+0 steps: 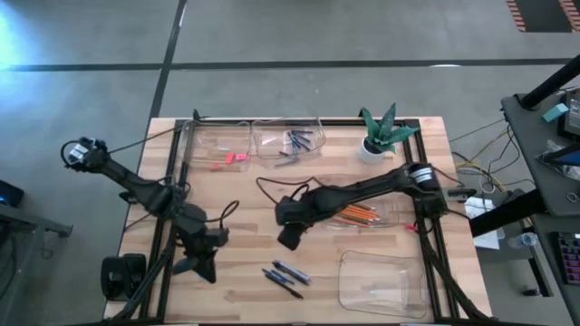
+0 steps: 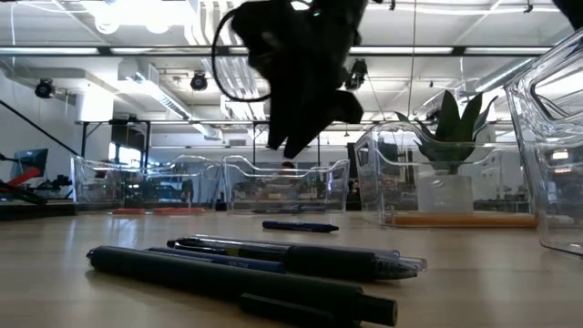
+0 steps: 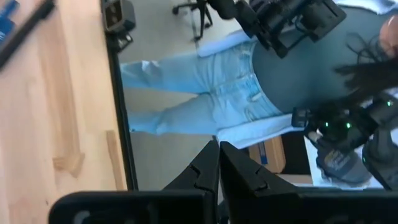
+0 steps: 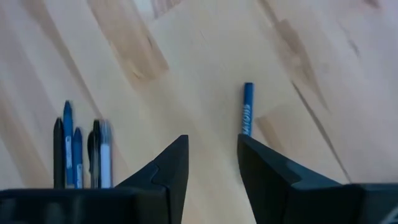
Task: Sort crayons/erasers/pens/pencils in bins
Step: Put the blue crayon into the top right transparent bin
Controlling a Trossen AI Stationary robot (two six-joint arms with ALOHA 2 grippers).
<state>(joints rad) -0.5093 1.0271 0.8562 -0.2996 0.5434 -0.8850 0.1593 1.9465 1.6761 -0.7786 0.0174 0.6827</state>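
My right gripper hangs open above the middle of the table, with nothing between its fingers. A short blue crayon lies flat on the wood just ahead of it, also seen from table height. A few dark pens lie side by side toward the near edge. My left gripper is shut and empty at the near left, pointing off the table. Pink erasers lie in the far left bin, crayons in the bin beside it, orange pencils in a bin under my right arm.
A clear bin stands at the near right. A potted plant stands at the far right. A black frame runs around the table's edges. A person in jeans stands beyond the table.
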